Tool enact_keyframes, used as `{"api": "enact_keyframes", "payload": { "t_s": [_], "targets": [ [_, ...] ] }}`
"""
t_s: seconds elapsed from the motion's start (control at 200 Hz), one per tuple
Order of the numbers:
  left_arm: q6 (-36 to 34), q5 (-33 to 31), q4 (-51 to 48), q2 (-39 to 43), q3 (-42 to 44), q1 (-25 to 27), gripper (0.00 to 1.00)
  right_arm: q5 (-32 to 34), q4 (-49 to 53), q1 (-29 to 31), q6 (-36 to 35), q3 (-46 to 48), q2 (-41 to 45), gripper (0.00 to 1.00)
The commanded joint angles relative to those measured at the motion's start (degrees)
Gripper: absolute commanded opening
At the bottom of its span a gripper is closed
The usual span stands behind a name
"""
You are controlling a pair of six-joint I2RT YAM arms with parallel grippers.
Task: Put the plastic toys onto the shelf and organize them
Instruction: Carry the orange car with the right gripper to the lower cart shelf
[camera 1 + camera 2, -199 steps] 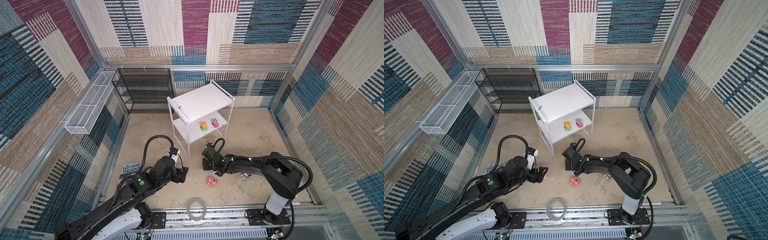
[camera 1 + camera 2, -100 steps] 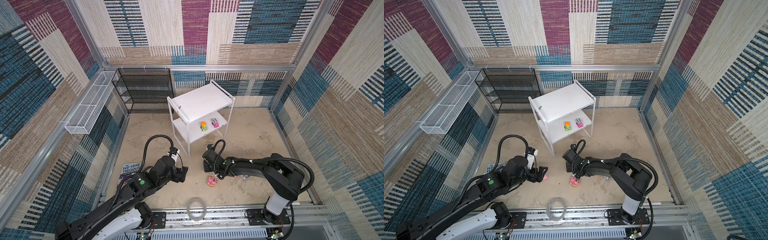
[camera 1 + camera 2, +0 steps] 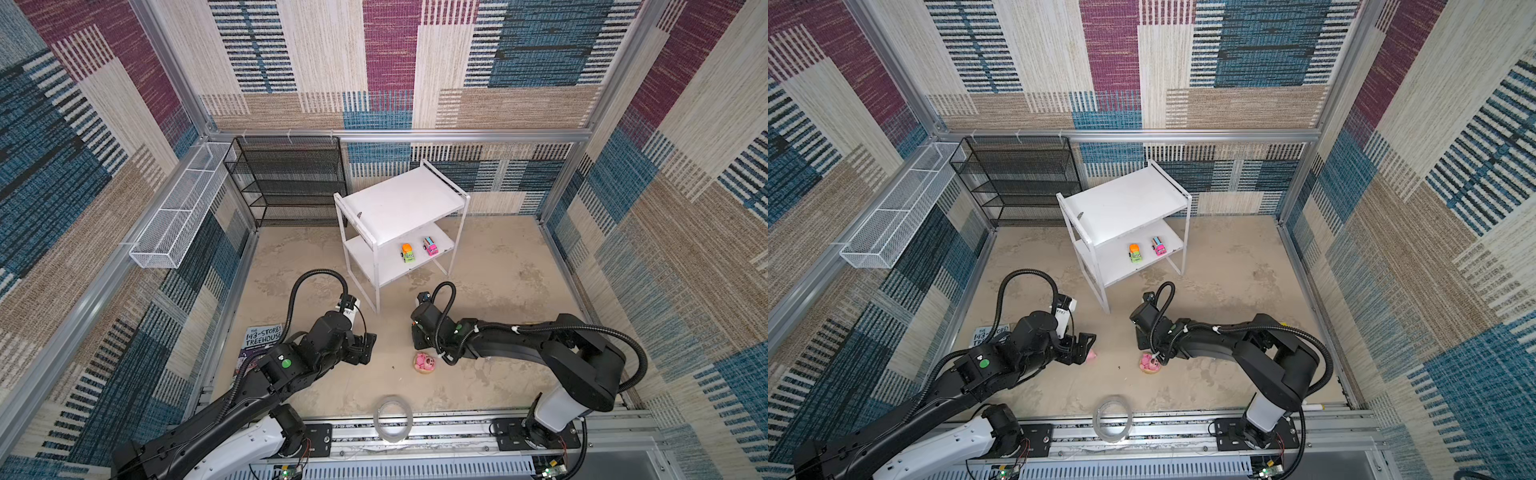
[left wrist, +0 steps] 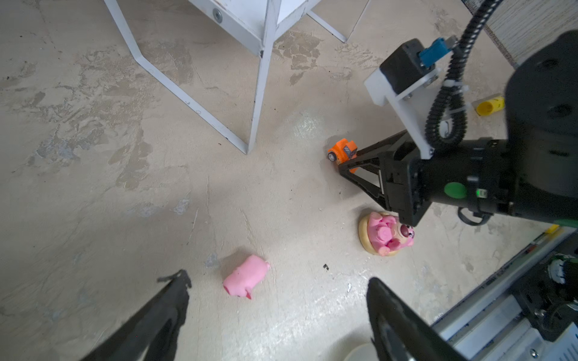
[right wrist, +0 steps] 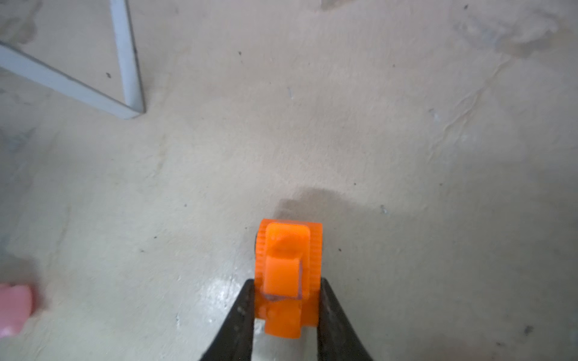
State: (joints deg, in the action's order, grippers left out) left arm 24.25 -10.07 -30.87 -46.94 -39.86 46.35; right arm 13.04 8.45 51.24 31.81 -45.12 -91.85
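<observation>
Left gripper (image 4: 278,281) gapes wide and empty over the pink pig (image 4: 246,277), lower centre of its wrist view. Right gripper (image 5: 286,283) has its 2 jaws pressed on the flanks of the orange car (image 5: 286,250), low in its view. I'd lift straight (wheels roll), then carry it to the shelf (image 3: 399,199), mid-frame. In both top views the right arm (image 3: 498,349) hides that grip.

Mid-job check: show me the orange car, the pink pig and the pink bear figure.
orange car (image 5: 281,275): right wrist view, on its cab.
pink pig (image 4: 247,276): left wrist view, on the middle of its body.
pink bear figure (image 3: 424,363): in a top view, on its pink body.
</observation>
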Motion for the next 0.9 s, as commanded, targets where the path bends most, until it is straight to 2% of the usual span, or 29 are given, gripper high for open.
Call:
{"api": "enact_keyframes", "payload": {
  "t_s": [0.0,0.22,0.341,0.491,0.641,0.896],
  "targets": [
    [-0.88,0.25,1.08,-0.04,-0.31,-0.11,0.9,-0.54,-1.47,0.06,-5.24,1.18,4.69,0.26],
    [-1.14,0.45,1.69,0.18,-0.05,-0.21,0.9,-4.08,-2.71,0.0,-11.67,1.7,17.09,0.26],
    [-1.32,0.35,2.13,0.44,0.09,-0.29,0.9,-4.46,-1.94,-0.05,-13.15,-1.62,20.12,0.27],
    [-1.33,0.6,2.78,0.93,0.53,-0.3,0.9,-4.48,-2.42,0.0,-14.09,-6.75,18.26,0.27],
    [-1.4,0.7,2.83,1.52,0.58,-0.38,0.9,-3.81,-2.03,-1.04,-13.36,-12.74,12.54,0.27],
    [-1.31,0.77,2.97,2.61,0.9,-0.39,0.9,-8.42,-5.44,-4.74,-11.69,-16.12,7.62,0.28]
  ]
}}
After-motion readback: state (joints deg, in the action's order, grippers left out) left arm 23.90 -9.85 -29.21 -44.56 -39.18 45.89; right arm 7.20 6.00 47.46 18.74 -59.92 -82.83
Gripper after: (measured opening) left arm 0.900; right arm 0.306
